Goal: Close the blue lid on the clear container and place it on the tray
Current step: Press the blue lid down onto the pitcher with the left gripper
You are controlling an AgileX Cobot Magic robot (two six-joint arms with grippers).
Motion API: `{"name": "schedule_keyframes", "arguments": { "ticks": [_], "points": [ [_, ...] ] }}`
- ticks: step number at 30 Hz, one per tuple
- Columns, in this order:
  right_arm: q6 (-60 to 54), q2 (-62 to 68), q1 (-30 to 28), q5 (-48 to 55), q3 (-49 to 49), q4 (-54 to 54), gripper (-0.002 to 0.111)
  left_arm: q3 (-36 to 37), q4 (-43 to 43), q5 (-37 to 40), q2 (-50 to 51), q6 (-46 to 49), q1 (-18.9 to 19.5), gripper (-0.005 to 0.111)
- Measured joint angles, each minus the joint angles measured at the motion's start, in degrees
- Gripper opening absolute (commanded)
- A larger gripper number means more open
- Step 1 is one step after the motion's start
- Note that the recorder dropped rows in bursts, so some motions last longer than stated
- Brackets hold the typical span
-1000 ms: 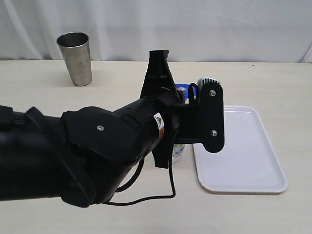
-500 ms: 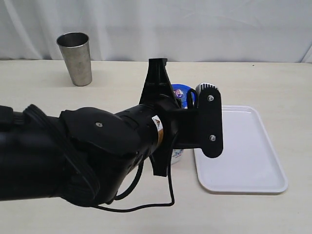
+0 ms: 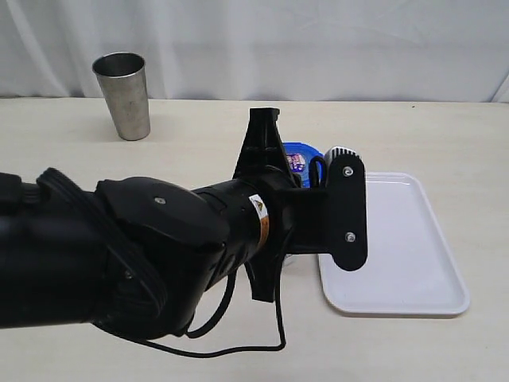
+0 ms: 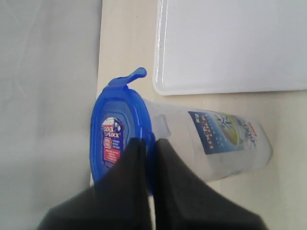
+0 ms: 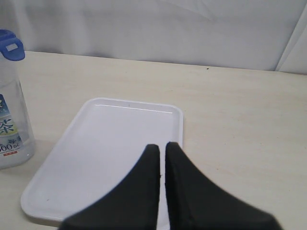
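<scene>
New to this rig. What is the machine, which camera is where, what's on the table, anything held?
A two-armed robot; each arm ends in a pair of jaws. The wide picture is from a camera off the arms; the black bulk filling it is the left arm. The other two are from wrist cameras, looking along the black jaws. On the table: a steel cup, a white tray and, beside it, the clear container, upright, with the blue lid on top, one flap sticking out. The left jaws are shut, tips at the lid's edge. The right jaws are shut and empty, pointing toward the tray.
</scene>
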Motion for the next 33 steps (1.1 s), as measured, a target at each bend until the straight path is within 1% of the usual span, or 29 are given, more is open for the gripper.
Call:
{"name": "schedule_keyframes", "arguments": {
  "ticks": [6, 15, 19, 25, 33],
  "points": [
    [0.0, 0.0, 0.0, 0.0, 0.0, 0.0, 0.004, 0.0, -0.08, 2.35, 0.0, 0.92, 0.0, 0.0],
    [0.0, 0.0, 0.0, 0.0, 0.0, 0.0, 0.004, 0.0, -0.29, -0.44, 0.0, 1.28, 0.0, 0.0],
    [0.0, 0.0, 0.0, 0.0, 0.0, 0.0, 0.004, 0.0, -0.34, -0.19, 0.0, 1.28, 0.0, 0.0],
    [0.0, 0.0, 0.0, 0.0, 0.0, 0.0, 0.004, 0.0, -0.34, 2.34, 0.0, 1.44, 0.0, 0.0],
    [0.0, 0.0, 0.0, 0.0, 0.0, 0.0, 0.004, 0.0, -0.83, 2.34, 0.0, 1.44, 0.0, 0.0]
  ]
}}
